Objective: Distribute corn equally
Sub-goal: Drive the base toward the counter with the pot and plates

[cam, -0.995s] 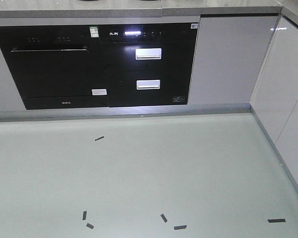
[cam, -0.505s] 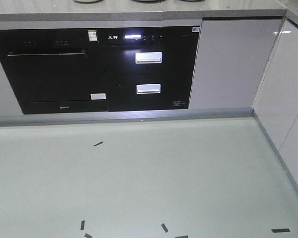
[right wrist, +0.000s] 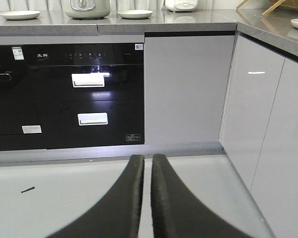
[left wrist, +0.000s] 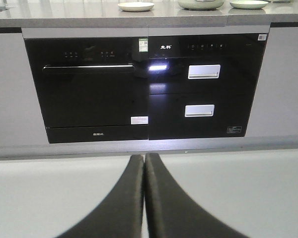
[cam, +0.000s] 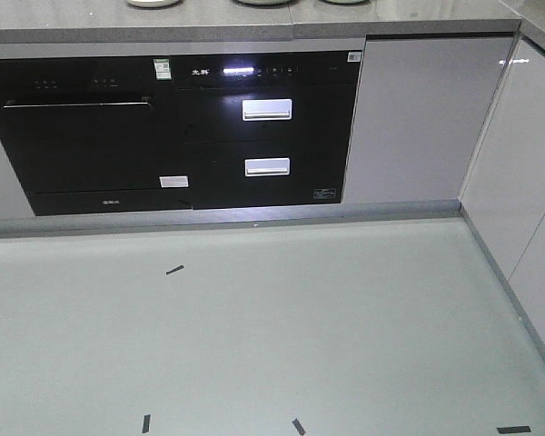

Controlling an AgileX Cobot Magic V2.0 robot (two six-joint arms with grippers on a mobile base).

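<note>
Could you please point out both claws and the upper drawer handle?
left claw [left wrist: 144,157]: left wrist view, between fingertips.
right claw [right wrist: 148,158]: right wrist view, between fingertips.
upper drawer handle [cam: 267,110]: front view, middle.

1. Left gripper [left wrist: 144,158], bottom centre of its wrist view: two matte black fingers [left wrist: 124,198], broad at the base, curving up to narrow rounded tips.
2. Right gripper [right wrist: 148,158], bottom centre: the same smooth, black, tapering fingers [right wrist: 171,203].

Left gripper [left wrist: 143,157]: fingers [left wrist: 128,191] pressed together, holding nothing, pointing forward. Right gripper [right wrist: 147,159]: fingers nearly together, thin gap between, holding nothing.
</note>
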